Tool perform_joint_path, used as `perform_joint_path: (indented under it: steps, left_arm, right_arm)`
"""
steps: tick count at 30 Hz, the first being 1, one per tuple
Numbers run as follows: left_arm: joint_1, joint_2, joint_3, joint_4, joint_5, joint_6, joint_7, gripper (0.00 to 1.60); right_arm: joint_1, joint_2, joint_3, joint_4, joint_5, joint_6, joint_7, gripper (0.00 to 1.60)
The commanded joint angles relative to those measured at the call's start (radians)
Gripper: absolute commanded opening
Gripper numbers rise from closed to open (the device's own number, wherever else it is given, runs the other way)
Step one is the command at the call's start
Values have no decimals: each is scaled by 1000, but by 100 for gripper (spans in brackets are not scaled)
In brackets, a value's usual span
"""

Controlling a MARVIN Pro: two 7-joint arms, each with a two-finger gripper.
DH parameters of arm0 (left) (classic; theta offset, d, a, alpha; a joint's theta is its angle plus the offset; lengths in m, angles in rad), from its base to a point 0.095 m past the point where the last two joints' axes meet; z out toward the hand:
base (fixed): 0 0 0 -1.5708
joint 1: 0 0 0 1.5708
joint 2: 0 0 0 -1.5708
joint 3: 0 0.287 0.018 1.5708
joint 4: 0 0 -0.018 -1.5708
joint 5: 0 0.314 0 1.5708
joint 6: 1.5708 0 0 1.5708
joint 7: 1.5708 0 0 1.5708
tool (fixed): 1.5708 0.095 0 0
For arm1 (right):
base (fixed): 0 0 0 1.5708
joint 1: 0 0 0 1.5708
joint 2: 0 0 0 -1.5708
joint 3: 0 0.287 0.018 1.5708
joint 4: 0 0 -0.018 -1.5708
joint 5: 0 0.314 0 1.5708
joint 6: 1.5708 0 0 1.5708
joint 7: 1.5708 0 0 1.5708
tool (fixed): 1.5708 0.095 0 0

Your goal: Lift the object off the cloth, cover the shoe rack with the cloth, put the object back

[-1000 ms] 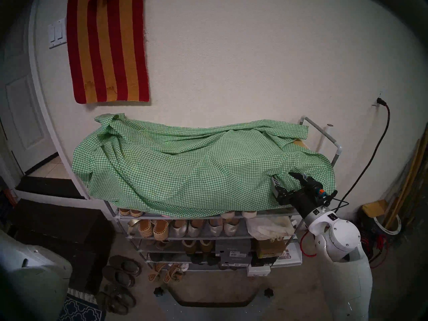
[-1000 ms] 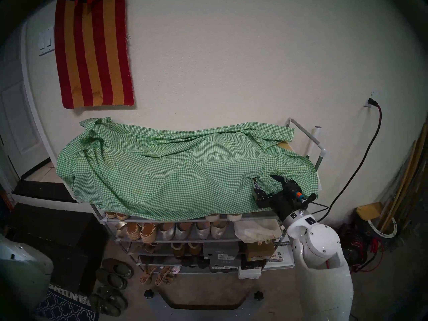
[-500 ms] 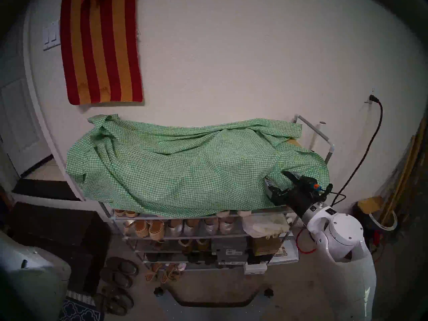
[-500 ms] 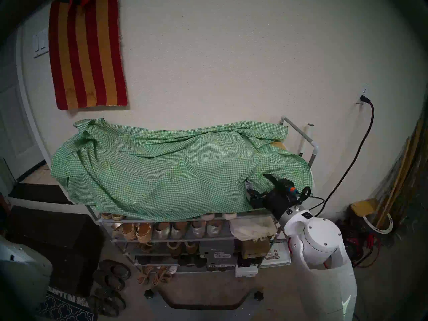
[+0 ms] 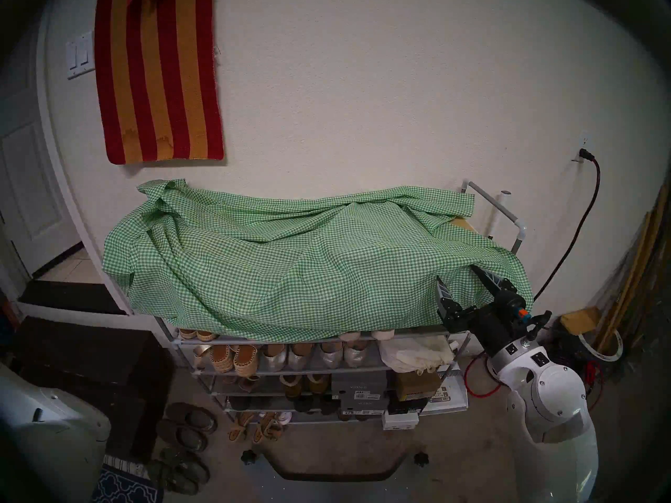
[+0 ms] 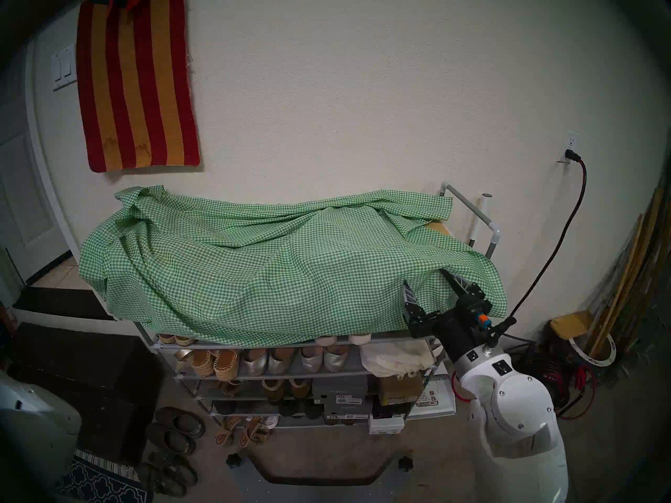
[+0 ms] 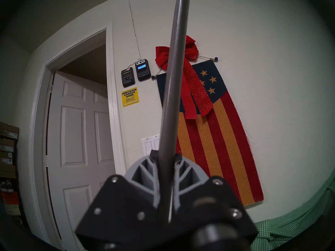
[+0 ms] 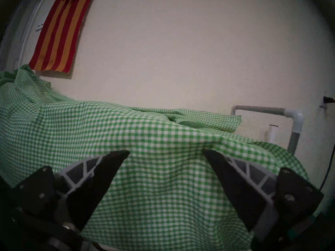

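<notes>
- The cloth (image 5: 290,270) is a thin green-and-white checked sheet lying in soft folds across the top of the shoe rack (image 5: 517,230), filling the middle of the head view; its front edge hangs just past the top shelf, and the lower shelves of shoes stay bare.
- It looks light and limp: it should bunch, drag and slide rather than hold a shape, so a pinch on a hem or corner would serve better than a push on the middle.
- The right gripper (image 5: 461,281) sits at the lower right of the head view with its fingers spread wide, a fold of cloth lying between them; nothing is clamped. The right wrist view shows both fingers (image 8: 101,174) apart, with checked fabric draped in the gap.
- The shoehorn (image 7: 172,93) is a slim grey bar, stiff, smooth and probably light. The left gripper (image 7: 165,161) is closed on its lower part, and the bar rises up the centre of the left wrist view in front of the striped wall hanging (image 7: 217,136). Being smooth, it may slip or swing if held near one end.
- Against the frame a second earlier, the right gripper is now farther toward the lower right, drawn back from the rack, and its fingers stand more upright and clearer of the fabric.
- The cloth's right front corner now bulges farther right; the rest lies the same.
</notes>
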Motion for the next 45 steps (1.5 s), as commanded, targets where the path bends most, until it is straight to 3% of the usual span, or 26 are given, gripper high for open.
perform_joint_path:
  steps: [1, 7, 17, 24, 31, 33, 37, 45]
  left_arm:
    - [0, 6, 1, -1, -1, 4, -25, 0]
    - [3, 6, 1, -2, -6, 3, -18, 0]
    - [6, 6, 1, -1, -10, 3, -15, 0]
    - [9, 7, 1, -1, -13, 3, -12, 0]
    - [11, 6, 1, -2, -16, 2, -6, 0]
    - [12, 6, 1, -2, -17, 2, -5, 0]
    - [13, 6, 1, -2, -18, 1, -3, 0]
    - [12, 7, 1, -1, -18, 1, 3, 0]
  right_arm:
    - [-59, -23, 42, -18, 32, 26, -9, 160]
    - [-4, -65, 69, -17, -23, -109, -100, 160]
    - [125, -36, 77, 31, -55, -250, -143, 160]
    - [213, 68, 53, 93, -15, -201, -98, 160]
    - [288, 155, 68, 103, -1, -159, -58, 160]
    - [340, 191, 72, 121, 7, -137, -50, 160]
    - [347, 215, 83, 100, 12, -122, -39, 160]
    - [444, 315, 95, 95, 36, -34, 2, 160]
